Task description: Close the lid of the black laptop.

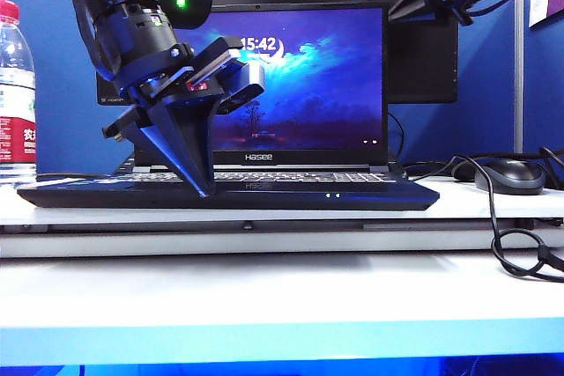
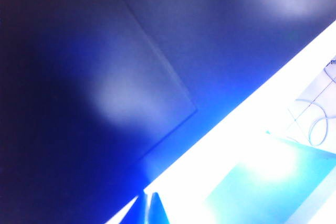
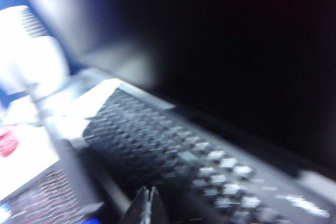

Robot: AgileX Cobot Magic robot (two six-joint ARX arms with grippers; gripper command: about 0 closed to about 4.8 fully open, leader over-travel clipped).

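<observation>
Lid (image 1: pixel 300 77) stands upright on laptop (image 1: pixel 370 193) at mid-desk, thin, hinged and fragile, best pushed at top edge; left gripper (image 1: pixel 204 189) and right gripper (image 3: pixel 149 205) both pinched together.

Exterior view: sits low, near table (image 1: pixel 282 292) height, facing the laptop (image 1: pixel 229 193) front-on; open lid (image 1: pixel 300 77) fills mid-frame.
Left wrist view: very near the laptop's (image 2: pixel 105 93) palm-rest surface, looking down across it to the bright table edge (image 2: pixel 236 124); left gripper (image 2: pixel 148 208) tips at the frame edge, blurred.
Right wrist view: blurred, close, looking along the keyboard (image 3: pixel 173 150) and dark lid (image 3: pixel 236 40); right gripper (image 3: pixel 147 205) tips together.
Shared: all three views show the laptop.
</observation>
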